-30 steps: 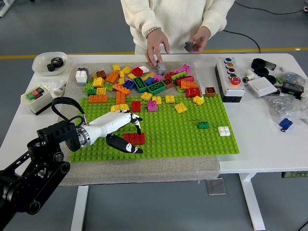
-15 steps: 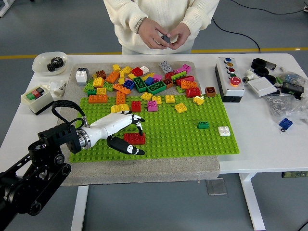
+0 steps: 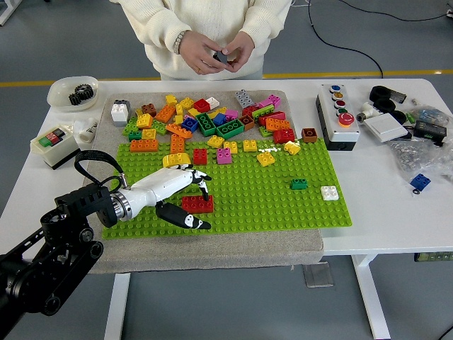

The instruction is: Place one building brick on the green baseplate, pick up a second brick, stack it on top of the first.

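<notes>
Left hand (image 3: 177, 195) fingers open around red brick (image 3: 197, 204) on green baseplate (image 3: 283, 205), near-left area. Person's hands (image 3: 212, 53) holding small grey piece at far side.

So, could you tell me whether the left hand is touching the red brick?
Not touching. In the head view the left hand has fingers by the far edge of the red brick and its thumb apart from the near edge.

Red brick (image 3: 197, 204): rectangular, studded, lying flat on the green baseplate (image 3: 269, 205), enclosed between the fingers and thumb of the left robot hand (image 3: 185, 200). Green baseplate: large, studded, flat beneath the robot hand and extending well to its right. Loose bricks (image 3: 212, 120) of mixed colours lie heaped beyond the robot hand, along the baseplate's far edge.
</notes>
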Controlling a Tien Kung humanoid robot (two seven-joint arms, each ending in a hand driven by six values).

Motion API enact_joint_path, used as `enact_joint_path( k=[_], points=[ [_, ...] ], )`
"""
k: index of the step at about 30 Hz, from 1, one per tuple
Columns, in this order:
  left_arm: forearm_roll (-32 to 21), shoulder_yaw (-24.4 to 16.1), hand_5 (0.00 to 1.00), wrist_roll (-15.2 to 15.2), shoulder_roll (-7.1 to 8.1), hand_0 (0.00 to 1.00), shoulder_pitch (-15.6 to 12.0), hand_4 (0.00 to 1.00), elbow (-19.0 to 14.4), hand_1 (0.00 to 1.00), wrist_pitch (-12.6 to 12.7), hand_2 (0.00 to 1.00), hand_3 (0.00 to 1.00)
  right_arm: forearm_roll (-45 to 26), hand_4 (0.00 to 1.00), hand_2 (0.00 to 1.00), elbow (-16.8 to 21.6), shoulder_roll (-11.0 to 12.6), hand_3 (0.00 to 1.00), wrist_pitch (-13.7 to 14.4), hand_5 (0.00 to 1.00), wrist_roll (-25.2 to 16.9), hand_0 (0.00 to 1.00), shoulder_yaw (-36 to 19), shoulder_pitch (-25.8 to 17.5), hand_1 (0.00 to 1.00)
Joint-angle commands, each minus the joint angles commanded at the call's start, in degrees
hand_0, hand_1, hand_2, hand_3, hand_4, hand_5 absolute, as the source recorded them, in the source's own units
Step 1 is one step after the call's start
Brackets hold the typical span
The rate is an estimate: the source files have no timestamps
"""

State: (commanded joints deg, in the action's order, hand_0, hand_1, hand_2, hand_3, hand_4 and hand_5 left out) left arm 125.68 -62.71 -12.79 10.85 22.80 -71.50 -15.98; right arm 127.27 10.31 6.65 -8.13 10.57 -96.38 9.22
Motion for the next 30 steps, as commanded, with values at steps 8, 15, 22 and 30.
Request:
enact_joint_path(
  k=[8,15,22,30],
  points=[
    [-0.38,0.51,0.517,-1.29,0.45,0.998,0.11,0.998,1.38,0.792,1.0,0.872,0.557,0.07,0.848,0.725,0.0,-0.13,0.617,-0.04,0.338,-0.04,0.746,0.11,-0.09,0.656],
    [-0.5,0.45,0.513,-1.74,0.75,0.998,0.53,0.998,2.31,0.787,1.48,0.865,0.556,0.21,0.848,0.725,0.0,-0.19,0.617,-0.07,0.338,-0.05,0.746,0.08,-0.14,0.656],
    [-0.59,0.66,0.506,-2.31,0.97,0.998,0.99,0.998,2.9,0.785,1.84,0.867,0.556,0.1,0.848,0.725,0.0,-0.29,0.617,-0.07,0.337,-0.09,0.746,0.18,-0.03,0.656],
    [-0.51,0.87,0.494,-2.65,1.1,0.998,1.2,0.998,3.03,0.783,2.0,0.859,0.555,-0.03,0.847,0.724,0.0,-0.44,0.617,-0.08,0.337,-0.09,0.746,0.2,-0.14,0.656]
  ],
)
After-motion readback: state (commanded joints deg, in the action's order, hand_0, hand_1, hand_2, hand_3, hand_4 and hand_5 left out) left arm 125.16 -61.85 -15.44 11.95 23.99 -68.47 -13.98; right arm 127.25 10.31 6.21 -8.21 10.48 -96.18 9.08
